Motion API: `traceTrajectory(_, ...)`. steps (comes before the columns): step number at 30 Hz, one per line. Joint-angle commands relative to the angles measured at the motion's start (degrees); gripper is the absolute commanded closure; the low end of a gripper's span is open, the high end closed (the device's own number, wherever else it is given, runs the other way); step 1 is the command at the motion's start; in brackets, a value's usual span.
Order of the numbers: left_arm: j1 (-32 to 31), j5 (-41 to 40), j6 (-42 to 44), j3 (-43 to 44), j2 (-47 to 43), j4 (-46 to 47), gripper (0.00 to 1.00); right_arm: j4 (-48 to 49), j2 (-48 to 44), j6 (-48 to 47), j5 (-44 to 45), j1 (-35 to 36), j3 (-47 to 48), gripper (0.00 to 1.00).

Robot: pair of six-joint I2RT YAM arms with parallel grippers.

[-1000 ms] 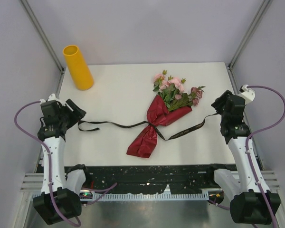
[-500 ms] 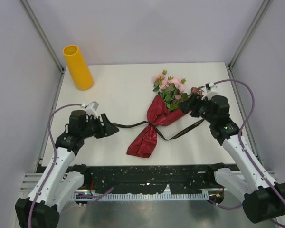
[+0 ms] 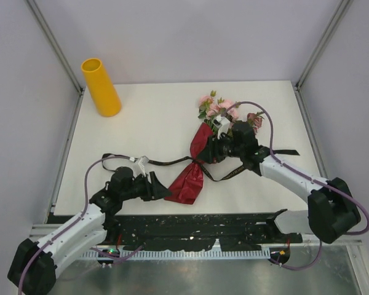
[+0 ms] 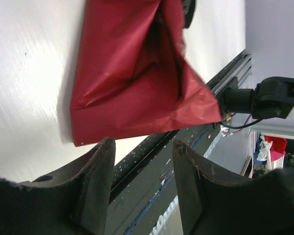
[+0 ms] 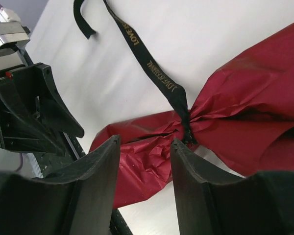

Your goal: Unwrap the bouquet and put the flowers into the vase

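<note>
Top external: the bouquet lies mid-desk, and the vase stands upright at the far left corner. Left wrist: my left pincer stands apart, empty, just short of the dark red wrapping. Right wrist: my right pincer stands apart, empty, facing the black ribbon knot.

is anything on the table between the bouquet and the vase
Nothing visible. The table is bare between the bouquet and the vase; the black ribbon trails sideways from the knot, nearer the front edge, off that line.
</note>
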Motion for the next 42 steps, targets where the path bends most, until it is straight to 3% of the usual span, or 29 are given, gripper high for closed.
traceTrajectory(1,-2.8,-2.1,-2.9,-1.7,6.3,13.3,0.48,-1.5,5.7,-4.8,-2.0,2.5,5.1,0.50)
traceTrajectory(9,-7.2,-4.0,-1.9,0.1,21.0,17.5,0.52,-4.6,12.8,-8.6,2.4,4.5,8.0,0.49)
traceTrajectory(12,-8.5,-4.9,-1.5,0.8,23.8,17.7,0.54,-7.9,15.1,-10.1,4.1,4.8,9.4,0.53)
traceTrajectory(26,-9.2,-10.4,-0.2,1.3,21.9,12.3,0.54,-10.7,17.8,-15.6,9.3,7.7,9.4,0.53)
traceTrajectory(34,-9.6,-11.4,0.2,1.5,23.5,11.7,0.54,-9.8,17.4,-16.5,13.7,9.1,9.0,0.68)
traceTrajectory(37,-9.7,-12.1,0.2,1.6,23.5,11.1,0.54,-9.4,16.9,-16.7,15.4,9.5,8.7,0.83)
traceTrajectory(38,-9.8,-12.5,0.1,1.6,23.5,10.9,0.54,-9.2,16.5,-16.7,15.7,9.6,8.5,0.93)
traceTrajectory(42,-9.9,-14.9,0.1,1.9,23.7,8.3,0.54,-7.8,13.5,-16.0,17.8,9.6,7.5,0.94)
